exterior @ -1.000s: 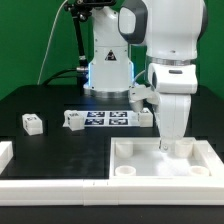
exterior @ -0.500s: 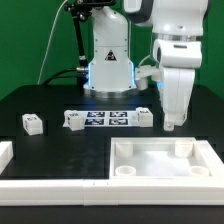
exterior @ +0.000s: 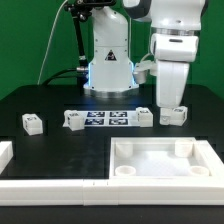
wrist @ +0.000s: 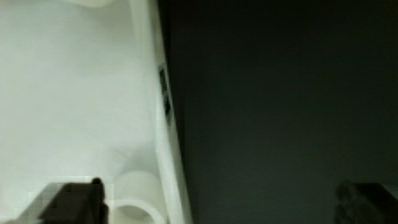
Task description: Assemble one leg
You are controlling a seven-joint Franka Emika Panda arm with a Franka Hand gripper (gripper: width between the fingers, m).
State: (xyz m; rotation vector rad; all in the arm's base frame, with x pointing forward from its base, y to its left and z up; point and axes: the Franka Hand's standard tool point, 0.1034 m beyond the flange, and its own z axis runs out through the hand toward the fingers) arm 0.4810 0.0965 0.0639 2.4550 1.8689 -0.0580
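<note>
Behind the white panel (exterior: pixel 150 158), toward the exterior view's right, the gripper (exterior: pixel 170 103) is held spread wide and empty over a leg (exterior: pixel 174 116), which should be centred between the jaws before any descent is made.

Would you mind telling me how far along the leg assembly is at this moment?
Done: nothing that shows. Four legs lie loose on the table, and the panel sockets look bare. In hand: nothing; the end effector is open and empty, raised by the leg nearest the exterior view's right. Left: grasp a leg and fit it into a socket.
</note>
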